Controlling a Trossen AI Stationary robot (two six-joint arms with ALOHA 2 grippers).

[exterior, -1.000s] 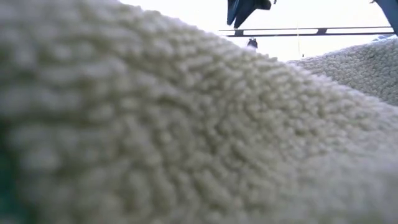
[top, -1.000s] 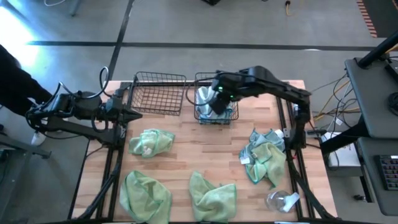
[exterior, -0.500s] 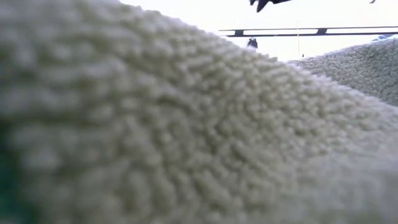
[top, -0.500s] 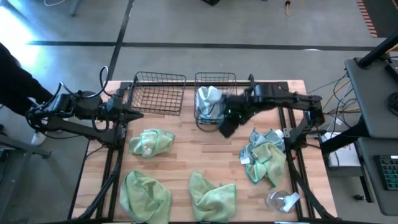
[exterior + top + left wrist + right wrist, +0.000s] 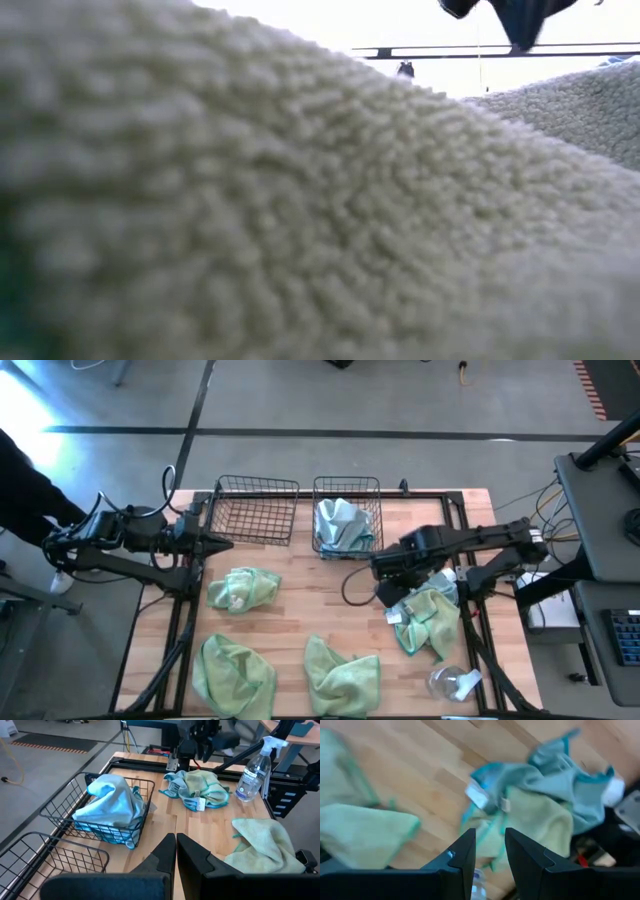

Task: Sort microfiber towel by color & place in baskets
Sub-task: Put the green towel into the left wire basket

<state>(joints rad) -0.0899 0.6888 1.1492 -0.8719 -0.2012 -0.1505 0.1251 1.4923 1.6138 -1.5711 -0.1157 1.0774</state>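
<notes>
High view: the right gripper (image 5: 385,592) has left the right basket (image 5: 347,488), a blue-grey towel (image 5: 340,524) now inside, and hangs over the mixed towel pile (image 5: 428,615); three green towels wait on the counter (image 5: 330,605).

Right wrist view: fingers (image 5: 462,855) narrowly parted, empty.

Left wrist view: left gripper (image 5: 176,851) closed, idle beside the empty basket (image 5: 45,865).

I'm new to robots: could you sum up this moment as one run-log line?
right gripper: open, empty, over blue-and-green towel pile | left gripper: shut, waiting | right basket: one blue towel | left basket: empty
</notes>
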